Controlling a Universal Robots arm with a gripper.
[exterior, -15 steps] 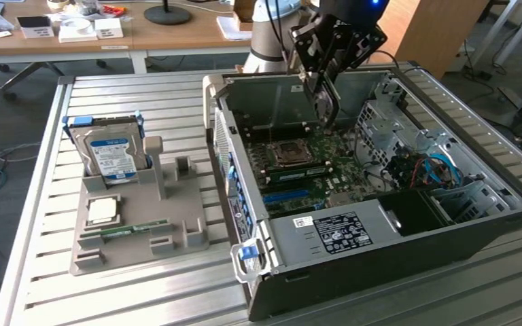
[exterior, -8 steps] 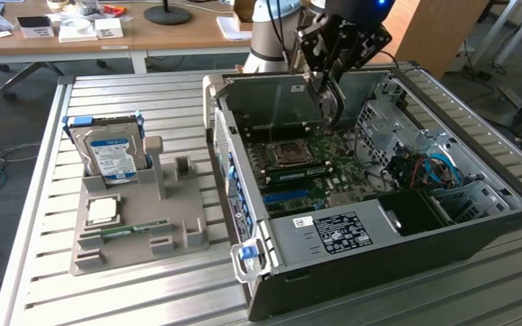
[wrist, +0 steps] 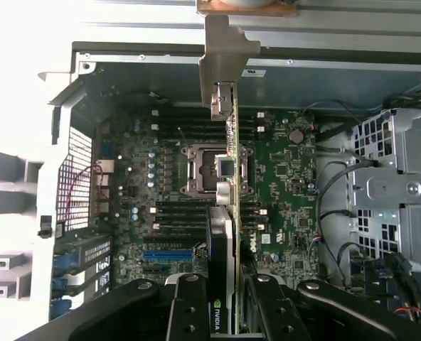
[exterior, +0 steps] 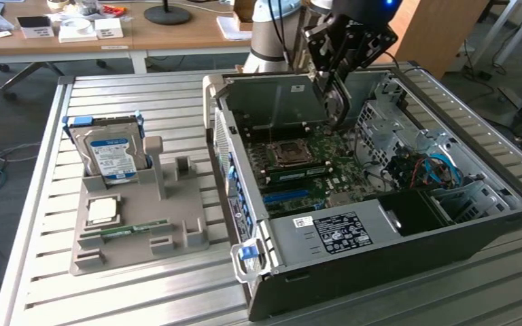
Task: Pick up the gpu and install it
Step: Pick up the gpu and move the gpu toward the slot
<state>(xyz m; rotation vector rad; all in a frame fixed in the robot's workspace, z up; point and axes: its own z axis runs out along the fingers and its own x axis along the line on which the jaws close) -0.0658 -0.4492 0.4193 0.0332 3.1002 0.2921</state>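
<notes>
Fingers (wrist: pixel 189 307) clamped on the gpu (wrist: pixel 223 238), one dark finger on each side of the card, and it's held edge-on to the wrist camera: black cooler on one face, thin green board on the other, grey metal bracket (wrist: pixel 222 67) at the far end. In the exterior view the arm is over the open computer case (exterior: pixel 478 227) and the card hangs straight down from the fingers into it, over the green motherboard (exterior: pixel 338 166), close to the CPU socket (exterior: pixel 290 153). Can't tell whether its lower edge touches the board. From the wrist, the card lines up across the socket, with a blue slot (wrist: pixel 166 253) just beside the fingers. Over on the exterior view's left, right beside the case, a grey holder (exterior: pixel 188 234) sits on the slatted table (exterior: pixel 152 102) with a blue-labelled hard drive (exterior: pixel 116 155) standing upright in it and a small green stick (exterior: pixel 134 229) lying flat
</notes>
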